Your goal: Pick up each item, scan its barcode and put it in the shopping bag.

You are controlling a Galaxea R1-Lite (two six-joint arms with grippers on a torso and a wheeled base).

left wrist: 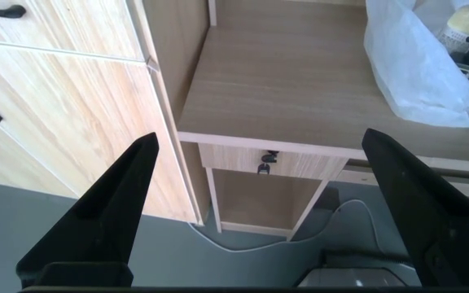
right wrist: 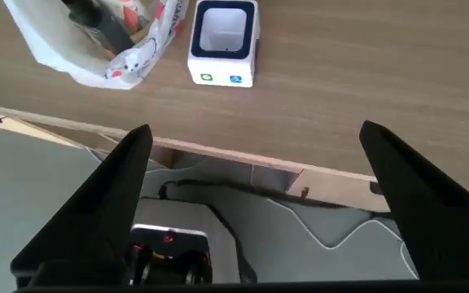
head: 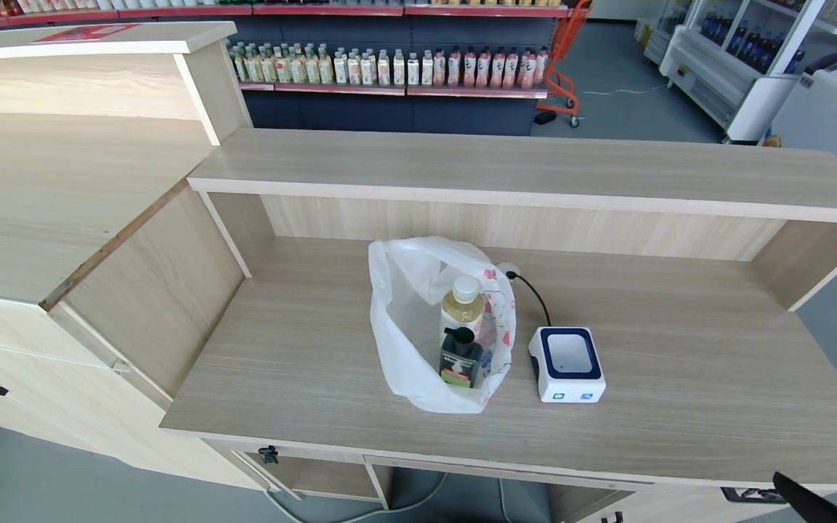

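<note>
A white plastic shopping bag (head: 418, 341) stands open in the middle of the wooden counter (head: 680, 378). Inside it are a yellowish bottle with a white cap (head: 463, 309) and a black pump bottle (head: 460, 357). Just right of the bag sits the white and blue barcode scanner (head: 567, 363), its cable running back behind the bag. My right gripper (head: 836, 481) hangs open and empty just above the counter's front right edge; its wrist view shows the scanner (right wrist: 225, 41) and bag (right wrist: 96, 45) ahead. My left gripper (left wrist: 259, 216) is open and empty, high off the counter's front left corner, with the bag (left wrist: 414, 65) ahead.
A raised back shelf (head: 535, 163) and side walls box in the counter. A taller cabinet with drawers (head: 41, 218) stands on the left. A keyed drawer (left wrist: 267, 159) sits under the counter's front edge. Store shelves with bottles (head: 389, 69) and freezers lie behind.
</note>
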